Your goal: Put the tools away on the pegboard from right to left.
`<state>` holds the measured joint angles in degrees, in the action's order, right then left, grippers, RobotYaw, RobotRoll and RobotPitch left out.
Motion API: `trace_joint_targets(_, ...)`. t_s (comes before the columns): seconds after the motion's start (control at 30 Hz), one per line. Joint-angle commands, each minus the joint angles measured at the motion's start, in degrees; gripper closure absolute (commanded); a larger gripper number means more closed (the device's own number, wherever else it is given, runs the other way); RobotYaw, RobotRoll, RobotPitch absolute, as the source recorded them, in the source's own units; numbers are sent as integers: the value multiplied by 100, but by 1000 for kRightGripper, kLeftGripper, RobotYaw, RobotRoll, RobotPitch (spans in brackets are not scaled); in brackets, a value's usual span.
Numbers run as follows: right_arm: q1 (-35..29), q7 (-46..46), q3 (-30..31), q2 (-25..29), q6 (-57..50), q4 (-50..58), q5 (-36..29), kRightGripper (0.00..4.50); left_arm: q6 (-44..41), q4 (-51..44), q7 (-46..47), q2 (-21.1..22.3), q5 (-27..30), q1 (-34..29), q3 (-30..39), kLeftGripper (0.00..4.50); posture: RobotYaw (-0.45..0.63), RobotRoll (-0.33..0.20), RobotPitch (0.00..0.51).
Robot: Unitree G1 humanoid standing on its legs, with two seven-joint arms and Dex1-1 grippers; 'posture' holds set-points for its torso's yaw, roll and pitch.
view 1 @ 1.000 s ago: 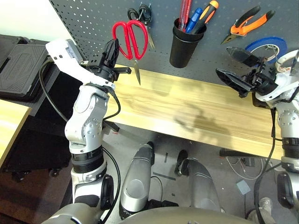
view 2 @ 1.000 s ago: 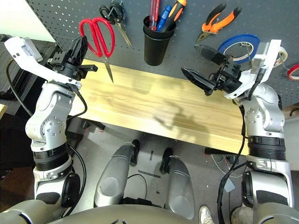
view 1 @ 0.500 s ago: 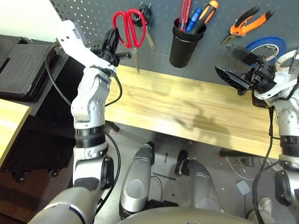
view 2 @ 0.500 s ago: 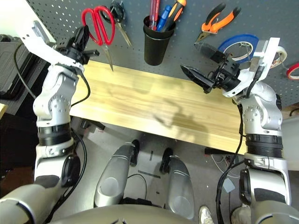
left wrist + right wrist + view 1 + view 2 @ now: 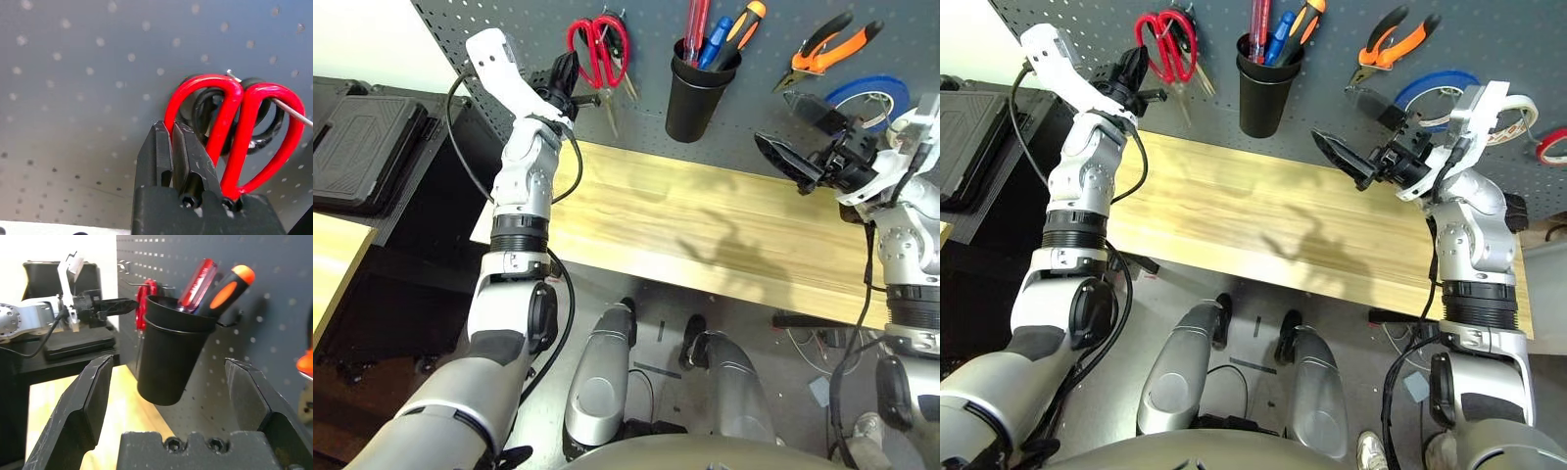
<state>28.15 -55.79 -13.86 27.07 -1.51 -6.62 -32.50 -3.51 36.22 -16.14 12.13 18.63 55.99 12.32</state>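
The left gripper [image 5: 172, 161] is pinching the red-handled scissors [image 5: 230, 132], blades hanging down, their loops seemingly threading the pegboard [image 5: 529, 39] hook.

1. Bright, even light from overhead falls on the counter [image 5: 705, 225]; soft, blurred arm shadows lie across its wood.
2. The pegboard [image 5: 529, 29] stays dark and matte, without glare.
3. The left wrist view is soft; the red scissors [image 5: 234, 132] look slightly blurred.
4. In the right wrist view, a pale background washes out behind the black cup [image 5: 168, 352].
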Motion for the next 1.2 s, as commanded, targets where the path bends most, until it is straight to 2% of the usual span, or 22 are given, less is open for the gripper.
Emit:
trace_joint_targets(0.03, -210, 211, 6, -76, 175, 64, 170, 0, 27, 301, -225, -7, -170, -151, -140, 3183, 173, 0, 255)
trace_joint_targets(0.17, -438, 778, 15, -309, 437, 42, 531, 0, -48, -233, -578, 106, -220, -727, -298, 1722, 171, 0, 261)
trace_joint_targets(0.3, -762, 1775, -90, -642, 436, 11, 928, 0, -313, -1255, -937, 283, -189, -1735, -495, 31, 179, 0, 251)
trace_joint_targets(0.37, -950, 2194, -172, -837, 667, -69, 1111, 0, -504, -1800, -1058, 399, -120, -2412, -505, 7, 180, 0, 249)
trace_joint_targets(0.43, -1042, 2475, -211, -933, 847, -178, 1260, 0, -566, -2094, -1092, 451, -123, -2791, -505, 7, 181, 0, 242)
trace_joint_targets(0.57, -1100, 3210, -331, -1030, 1151, -547, 1611, 0, -378, -2249, -1070, 523, -233, -3282, -465, 7, 183, 0, 240)
trace_joint_targets(0.63, -1107, 3856, -494, -1042, 1376, -926, 1924, 0, -175, -2182, -1032, 621, -354, -3475, -409, 7, 175, 0, 237)
trace_joint_targets(0.87, -1014, 5083, -942, -856, 2286, -2215, 2411, 0, 518, -1674, -884, 823, -567, -3589, -146, 7, 165, 0, 222)
trace_joint_targets(1.2, -815, 5979, -1086, -589, 3255, -3515, 2576, 0, 1001, -924, -959, 1085, -585, -3425, 38, 7, 144, 0, 208)
